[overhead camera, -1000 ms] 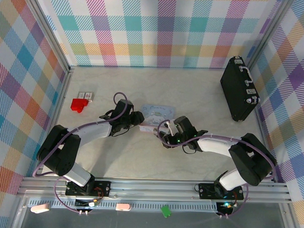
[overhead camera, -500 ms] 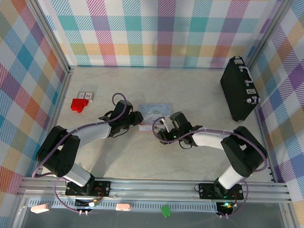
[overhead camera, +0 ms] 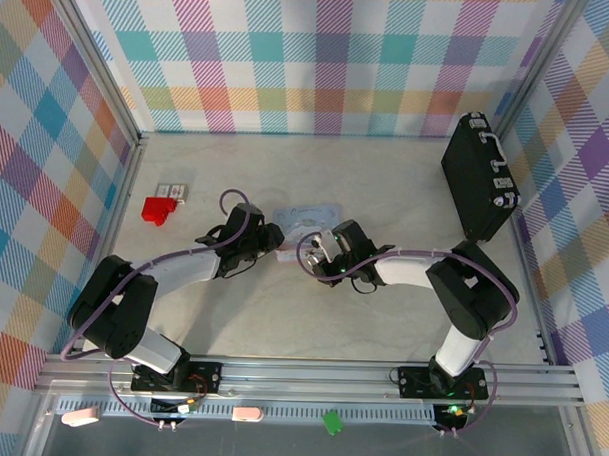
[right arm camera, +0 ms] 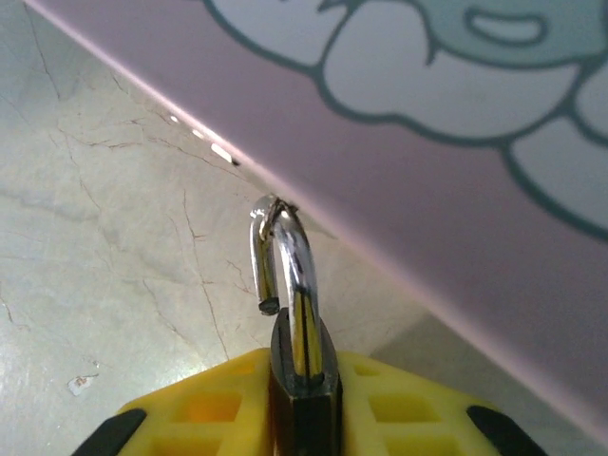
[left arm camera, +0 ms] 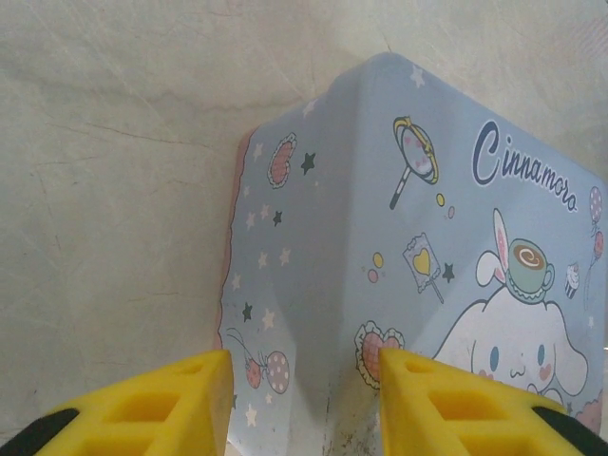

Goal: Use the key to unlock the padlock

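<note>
Our right claw [right arm camera: 304,380] pinches the padlock [right arm camera: 300,332] between its yellow fingers: a dark body and a silvery shackle with one end free, its top at the edge of the light blue tin [right arm camera: 427,142]. Our left claw [left arm camera: 304,380] straddles the tin's corner, and we cannot tell whether it grips. Pale marbled surface [right arm camera: 114,237], plaid walls [overhead camera: 320,58].

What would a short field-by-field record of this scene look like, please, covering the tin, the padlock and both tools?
tin: light blue, cartoon-printed, rectangular metal box on the pale marbled table
padlock: small black block with a silver shackle; one shackle end free, bend at the tin's side
right tool: shut on the padlock's body
left tool: yellow fingers astride the tin's corner; grip unclear
</note>
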{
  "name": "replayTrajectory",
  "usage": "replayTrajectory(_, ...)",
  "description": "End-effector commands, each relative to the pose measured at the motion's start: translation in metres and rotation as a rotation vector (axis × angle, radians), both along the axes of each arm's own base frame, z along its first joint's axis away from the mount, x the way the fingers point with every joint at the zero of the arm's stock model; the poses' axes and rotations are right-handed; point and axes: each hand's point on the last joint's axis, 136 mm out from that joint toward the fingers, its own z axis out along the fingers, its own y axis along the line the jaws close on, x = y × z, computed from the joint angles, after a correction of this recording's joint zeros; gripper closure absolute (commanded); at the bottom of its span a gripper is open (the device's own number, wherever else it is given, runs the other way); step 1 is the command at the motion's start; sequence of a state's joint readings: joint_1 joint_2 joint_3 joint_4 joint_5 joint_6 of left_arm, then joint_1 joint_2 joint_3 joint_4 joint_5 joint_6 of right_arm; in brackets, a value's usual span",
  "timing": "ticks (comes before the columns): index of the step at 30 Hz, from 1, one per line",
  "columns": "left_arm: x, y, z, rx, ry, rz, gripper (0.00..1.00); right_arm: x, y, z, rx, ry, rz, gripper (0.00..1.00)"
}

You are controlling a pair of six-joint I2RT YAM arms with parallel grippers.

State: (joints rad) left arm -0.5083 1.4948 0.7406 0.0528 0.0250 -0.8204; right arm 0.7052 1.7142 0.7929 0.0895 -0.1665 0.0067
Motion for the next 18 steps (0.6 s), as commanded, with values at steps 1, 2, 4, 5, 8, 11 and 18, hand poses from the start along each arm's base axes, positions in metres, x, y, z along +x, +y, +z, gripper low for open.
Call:
replayTrajectory(1, -0.059, 0.052, -0.072, 0.235, 0.285, 0.066, 0.59, -0.004, -0.001, 0.006, 0.022, -0.019, 0.009, 0.82)
replayTrajectory(2, -0.059, 0.052, -0.072, 0.234, 0.282, 0.066, 0.59, -0.004, -0.003, 0.007, 0.022, -0.021, 0.004, 0.83)
replayTrajectory(4, -0.059, 0.052, -0.072, 0.232, 0.282, 0.07, 0.59, -0.005, -0.005, 0.008, 0.026, -0.02, -0.011, 0.86)
replayTrajectory(5, -0.059, 0.052, -0.071, 0.23, 0.281, 0.073, 0.59, -0.004, -0.005, 0.01, 0.03, -0.019, -0.024, 0.88)
replayTrajectory(8, -0.059, 0.049, -0.07, 0.218, 0.276, 0.078, 0.59, 0.001, -0.008, 0.012, 0.028, -0.013, -0.094, 0.97)
replayTrajectory(11, -0.061, 0.046, -0.065, 0.228, 0.262, 0.088, 0.59, 0.012, -0.014, 0.014, 0.02, -0.022, -0.212, 1.0)
replayTrajectory(18, -0.066, 0.031, -0.054, 0.181, 0.212, 0.114, 0.59, 0.03, -0.034, 0.003, -0.029, 0.025, -0.487, 1.0)
